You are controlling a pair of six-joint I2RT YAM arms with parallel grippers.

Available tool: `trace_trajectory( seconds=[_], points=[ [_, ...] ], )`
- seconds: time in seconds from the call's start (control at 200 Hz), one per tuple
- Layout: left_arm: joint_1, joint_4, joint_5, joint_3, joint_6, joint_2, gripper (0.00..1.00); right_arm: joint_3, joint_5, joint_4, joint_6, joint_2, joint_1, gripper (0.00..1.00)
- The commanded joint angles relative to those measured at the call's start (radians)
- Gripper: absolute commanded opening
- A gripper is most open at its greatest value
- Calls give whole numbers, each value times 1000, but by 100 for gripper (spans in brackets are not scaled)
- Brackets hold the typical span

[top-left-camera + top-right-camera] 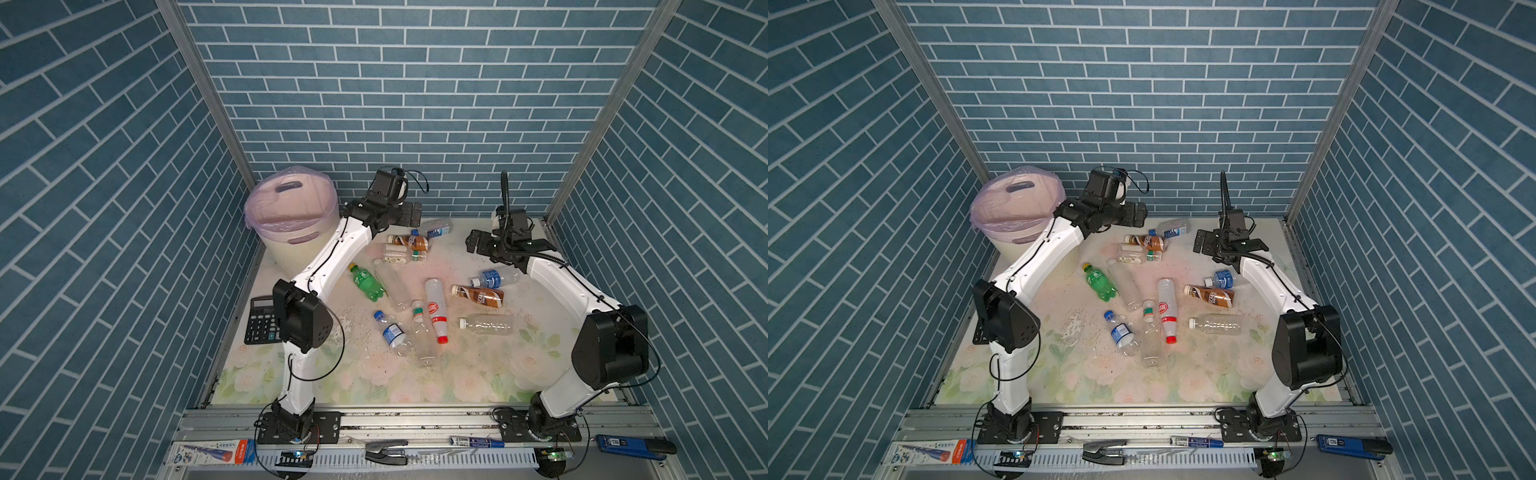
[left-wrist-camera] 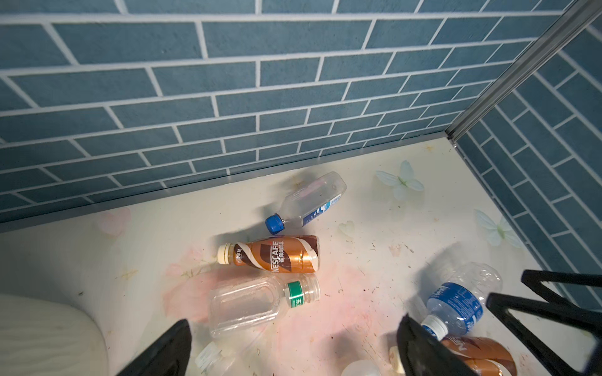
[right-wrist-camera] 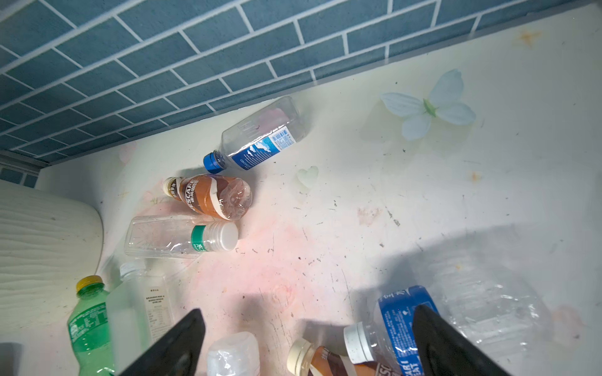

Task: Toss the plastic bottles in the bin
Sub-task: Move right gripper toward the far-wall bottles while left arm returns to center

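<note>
Several plastic bottles lie scattered on the floral table: a green one (image 1: 366,282), brown-labelled ones (image 1: 409,242) (image 1: 480,296), a white one with a red cap (image 1: 435,309), blue-labelled ones (image 1: 434,228) (image 1: 492,278) and clear ones (image 1: 486,324). The cream bin (image 1: 291,216) with a pink bag stands at the back left. My left gripper (image 1: 411,214) (image 2: 293,345) hovers open above the back cluster, right of the bin. My right gripper (image 1: 473,243) (image 3: 308,325) hangs open above the table near a blue-labelled bottle (image 3: 400,322). Neither holds anything.
A black calculator (image 1: 259,320) lies at the table's left edge, partly behind my left arm's elbow. Blue brick walls close in the back and both sides. Tools and a marker (image 1: 478,441) rest on the front rail. The bin's ribbed wall (image 3: 42,234) shows in both wrist views.
</note>
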Motion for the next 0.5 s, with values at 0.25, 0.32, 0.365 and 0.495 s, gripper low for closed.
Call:
trace_trajectory(
  seconds=[0.25, 0.32, 0.365, 0.495],
  points=[
    [27, 55, 114, 222, -24, 264, 99, 218, -103, 58, 150, 213, -28, 99],
    [32, 67, 131, 223, -58, 289, 99, 266, -106, 65, 159, 268, -36, 99],
    [33, 75, 141, 211, -61, 294, 99, 298, -110, 81, 157, 305, -38, 99],
    [35, 104, 150, 161, -48, 282, 99, 430, -131, 86, 141, 436, -44, 99]
  ],
)
